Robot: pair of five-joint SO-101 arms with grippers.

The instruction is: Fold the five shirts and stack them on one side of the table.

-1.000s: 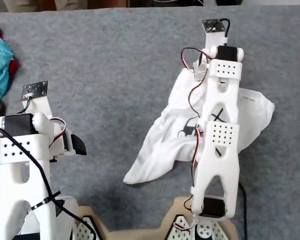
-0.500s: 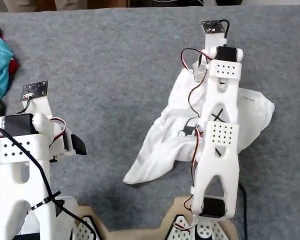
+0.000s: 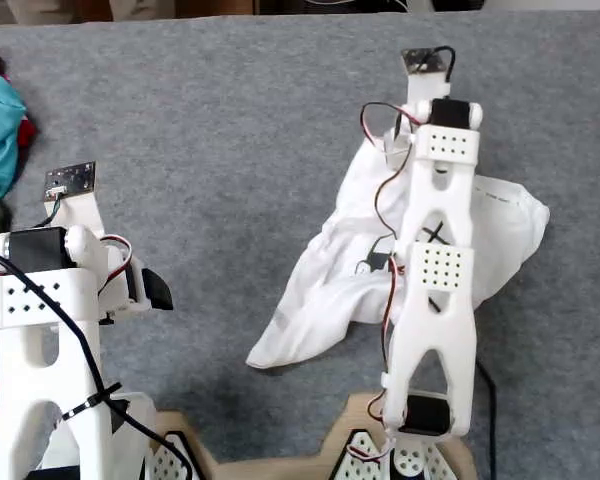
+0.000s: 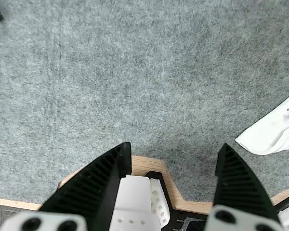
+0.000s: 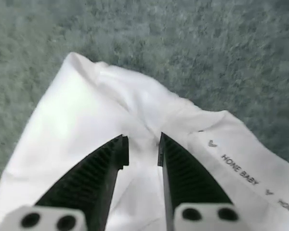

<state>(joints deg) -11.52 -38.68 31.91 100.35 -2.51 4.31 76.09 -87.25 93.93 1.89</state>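
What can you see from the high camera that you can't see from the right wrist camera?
The high view adds the left arm, the whole white shirt and a teal and red clothes pile at the edge of the grey table. The right wrist view adds the right gripper part open just over the shirt, close up. Shared: the white shirt on the table.

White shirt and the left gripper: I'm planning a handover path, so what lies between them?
Just bare grey table covering lies between the left gripper and the white shirt, as the high view shows.
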